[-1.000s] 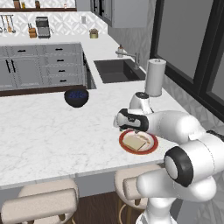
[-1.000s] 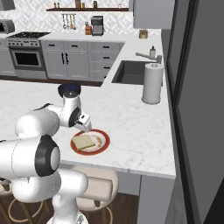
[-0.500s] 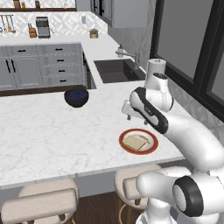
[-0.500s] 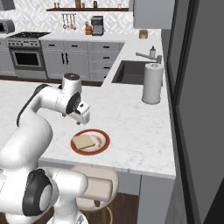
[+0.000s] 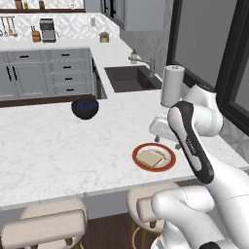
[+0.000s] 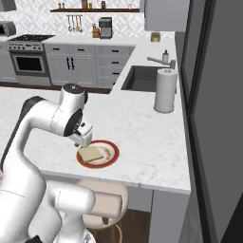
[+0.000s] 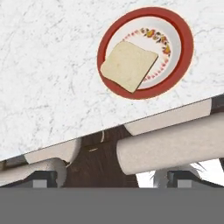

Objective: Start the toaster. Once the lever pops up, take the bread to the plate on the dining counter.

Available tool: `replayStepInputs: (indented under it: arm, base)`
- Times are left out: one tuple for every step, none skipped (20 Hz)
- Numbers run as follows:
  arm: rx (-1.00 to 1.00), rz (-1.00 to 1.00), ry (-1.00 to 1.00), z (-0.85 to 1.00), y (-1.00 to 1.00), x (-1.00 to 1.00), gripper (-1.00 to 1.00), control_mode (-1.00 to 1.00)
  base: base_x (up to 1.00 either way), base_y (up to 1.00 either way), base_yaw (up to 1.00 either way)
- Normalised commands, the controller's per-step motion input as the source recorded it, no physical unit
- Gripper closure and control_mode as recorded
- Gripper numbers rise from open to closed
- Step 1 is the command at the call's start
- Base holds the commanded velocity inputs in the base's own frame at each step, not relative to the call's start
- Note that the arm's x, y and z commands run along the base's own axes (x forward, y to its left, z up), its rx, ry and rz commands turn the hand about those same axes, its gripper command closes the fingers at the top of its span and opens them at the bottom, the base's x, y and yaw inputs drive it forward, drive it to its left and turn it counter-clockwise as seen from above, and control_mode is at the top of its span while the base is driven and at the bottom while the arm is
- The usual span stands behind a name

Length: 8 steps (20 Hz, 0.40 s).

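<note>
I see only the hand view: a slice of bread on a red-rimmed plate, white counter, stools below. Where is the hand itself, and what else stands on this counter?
Observer: The hand hangs above the counter, just behind the plate, apart from the bread.
Operator: Is it holding anything?
Observer: No, it is open and empty.
Operator: What else is on the dining counter?
Observer: A dark blue bowl sits far to the left of the plate in the left base view.
Operator: Anything near the wall?
Observer: A white paper towel roll stands upright beside the dark sink.
</note>
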Motion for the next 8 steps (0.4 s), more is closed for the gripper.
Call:
replayStepInputs:
  arm:
    - [-0.04, 0.00, -0.01, 0.00, 0.01, -1.00, -1.00, -1.00]
    - [-0.06, 0.00, 0.00, 0.00, 0.05, -1.00, -1.00, -1.00]
    - [-0.08, 0.00, 0.00, 0.00, 0.13, -1.00, -1.00, -1.00]
    - [-0.10, 0.00, 0.00, 0.00, 0.23, -1.00, -1.00, -1.00]
    - [-0.11, 0.00, 0.00, 0.00, 0.30, -1.00, -1.00, -1.00]
    - [-0.13, 0.00, 0.00, 0.00, 0.39, -1.00, -1.00, -1.00]
    - [-0.15, 0.00, 0.00, 0.00, 0.46, -1.00, -1.00, -1.00]
    - [-0.17, 0.00, 0.00, 0.00, 0.53, -1.00, -1.00, -1.00]
  base:
    - [0.00, 0.00, 0.00]
    - [0.00, 0.00, 0.00]
    - [0.00, 0.00, 0.00]
    - [0.00, 0.00, 0.00]
    - [0.00, 0.00, 0.00]
    - [0.00, 0.00, 0.00]
    - [0.00, 0.00, 0.00]
    - [0.00, 0.00, 0.00]
